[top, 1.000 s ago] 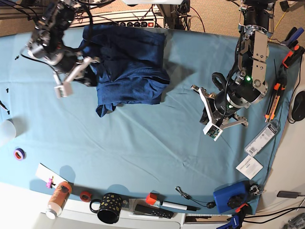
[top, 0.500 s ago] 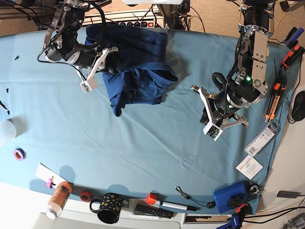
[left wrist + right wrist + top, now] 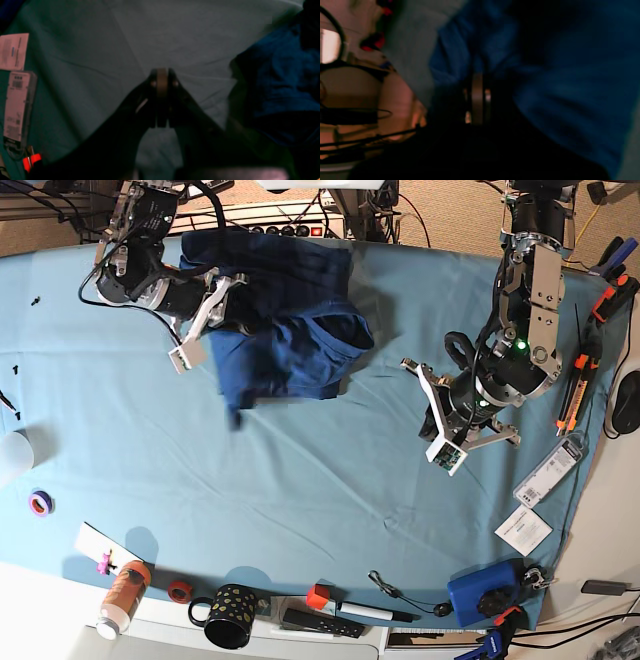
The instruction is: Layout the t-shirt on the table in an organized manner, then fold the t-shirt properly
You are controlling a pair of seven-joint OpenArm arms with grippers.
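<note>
The dark navy-blue heathered t-shirt (image 3: 285, 330) lay bunched near the far edge of the light teal cloth-covered table (image 3: 300, 500). The right gripper (image 3: 222, 310) was clenched on the t-shirt's fabric, lifting part of it. The left gripper (image 3: 425, 415) hung clenched and empty over bare cloth, well apart.

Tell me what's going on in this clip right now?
A two-armed robot is working on a dark blue t-shirt that lies bunched up, not laid out flat, near the far edge of the table. The right end effector is shut at the shirt's edge and appears to be gripping the fabric. The left end effector is shut and holds nothing, hovering over bare table apart from the shirt. No folding has begun.
</note>
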